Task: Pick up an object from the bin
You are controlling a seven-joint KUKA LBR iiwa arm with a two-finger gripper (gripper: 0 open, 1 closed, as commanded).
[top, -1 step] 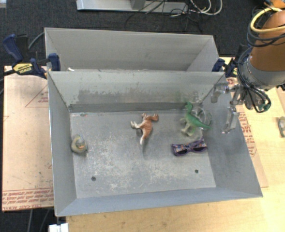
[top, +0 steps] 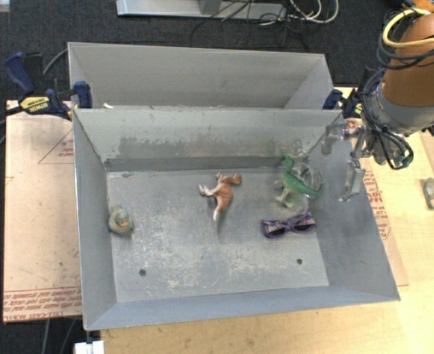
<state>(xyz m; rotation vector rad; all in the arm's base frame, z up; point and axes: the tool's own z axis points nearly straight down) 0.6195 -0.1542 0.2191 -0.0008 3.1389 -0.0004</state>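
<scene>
My gripper (top: 339,165) hangs over the bin's right wall, its two metal fingers spread open with nothing between them. Nearest to it, just to its left, a green toy figure (top: 296,184) lies on the floor near the back right corner. Below that lies a pair of small purple sunglasses (top: 287,226). An orange and white toy horse (top: 221,192) lies on its side near the middle of the floor, well left of the gripper.
A small round grey and yellow thing (top: 120,220) sits at the far left of the floor. The bin's sloped walls rise on all sides. The arm with its orange cover and cables stands over the right rim.
</scene>
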